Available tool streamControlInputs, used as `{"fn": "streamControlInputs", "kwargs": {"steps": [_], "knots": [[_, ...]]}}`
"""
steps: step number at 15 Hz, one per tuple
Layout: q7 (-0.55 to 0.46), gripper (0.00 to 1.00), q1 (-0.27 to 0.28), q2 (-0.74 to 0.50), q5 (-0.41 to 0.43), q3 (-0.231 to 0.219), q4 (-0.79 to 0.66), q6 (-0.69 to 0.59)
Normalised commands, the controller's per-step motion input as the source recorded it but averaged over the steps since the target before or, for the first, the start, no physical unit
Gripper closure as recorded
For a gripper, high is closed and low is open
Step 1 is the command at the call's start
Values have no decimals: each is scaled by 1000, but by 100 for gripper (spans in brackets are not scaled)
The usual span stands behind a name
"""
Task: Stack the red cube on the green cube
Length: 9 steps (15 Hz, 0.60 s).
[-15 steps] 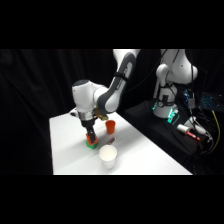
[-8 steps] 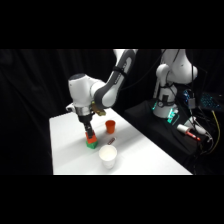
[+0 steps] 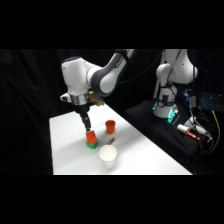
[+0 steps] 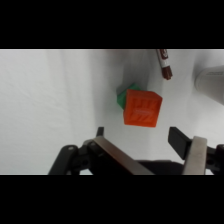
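Note:
The red cube (image 3: 91, 136) rests on top of the green cube (image 3: 92, 145) on the white table, slightly turned, so a green edge (image 4: 121, 96) peeks out beside the red cube (image 4: 142, 108) in the wrist view. My gripper (image 3: 87, 126) hangs just above and a little to the left of the stack. In the wrist view the gripper (image 4: 139, 137) is open, the fingers apart with nothing between them, and the stack lies beyond the fingertips.
An orange-red cup (image 3: 110, 126) stands behind and to the right of the stack. A white cup (image 3: 108, 156) stands in front of it near the table's front edge. A dark marker (image 3: 112, 141) lies between the two cups, also in the wrist view (image 4: 165, 65).
The gripper has let go of the red cube and risen a little off the stack, moving slightly left. The red cube stays on the green one.

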Motion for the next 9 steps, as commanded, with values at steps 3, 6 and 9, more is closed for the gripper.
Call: {"fn": "streamControlInputs", "kwargs": {"steps": [3,6,9], "knots": [[-125,0,-16,-216,-42,52,57,-248],[-136,0,-23,-193,-3,58,39,-207],[-164,0,-33,-164,41,62,31,-188]]}}
